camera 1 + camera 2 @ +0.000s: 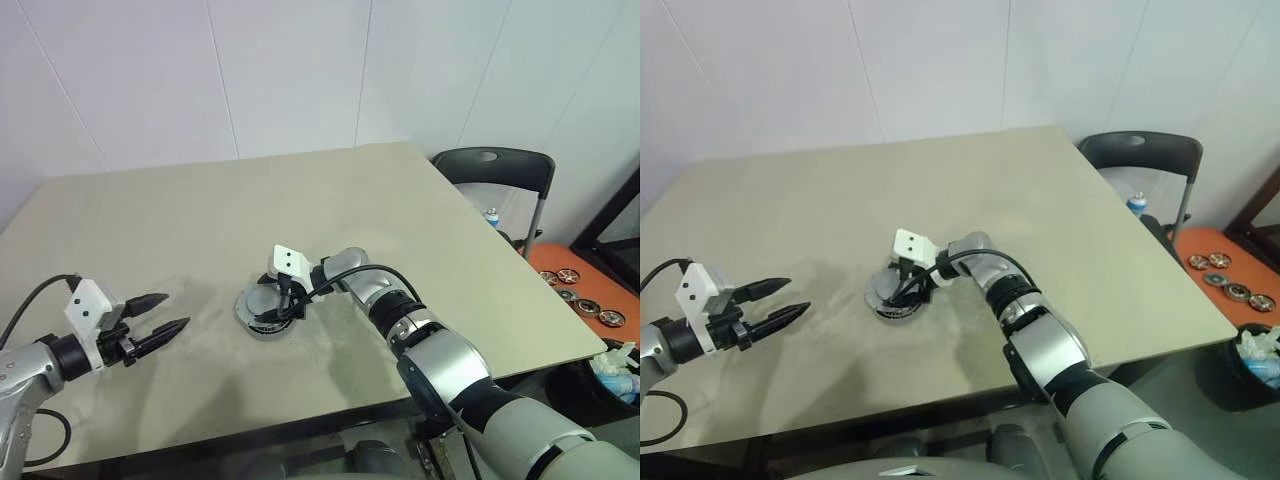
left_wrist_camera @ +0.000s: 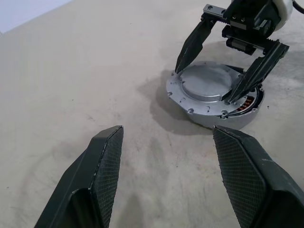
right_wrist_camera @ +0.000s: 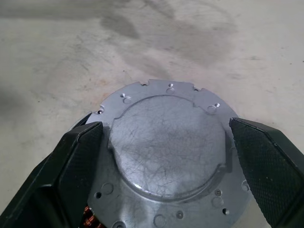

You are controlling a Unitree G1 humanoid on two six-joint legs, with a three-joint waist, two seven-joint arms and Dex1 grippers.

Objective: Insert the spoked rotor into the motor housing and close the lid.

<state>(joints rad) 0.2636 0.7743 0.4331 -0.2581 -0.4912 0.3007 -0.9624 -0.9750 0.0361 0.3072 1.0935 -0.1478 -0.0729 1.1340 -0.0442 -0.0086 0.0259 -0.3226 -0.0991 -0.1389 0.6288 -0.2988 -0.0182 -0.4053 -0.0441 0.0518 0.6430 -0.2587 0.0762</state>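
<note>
The left tool (image 1: 165,314) hovers spread and empty over the scuffed beige table (image 1: 200,210). Mid-table, the right tool (image 2: 223,80) is spread around the lid (image 3: 166,152), which sits skewed on the motor housing (image 2: 244,105). Beyond the table stand a dark chair (image 1: 495,170) and white walls (image 1: 300,70).

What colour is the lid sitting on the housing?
Scuffed silver-grey lid, clearest in the right wrist view.

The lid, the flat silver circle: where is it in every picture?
Left eye view: lid mid-table, under the right gripper.
Right eye view: left of centre.
Left wrist view: upper right.
Right wrist view: centre.
Shared landmark: the right gripper straddling it.
</note>
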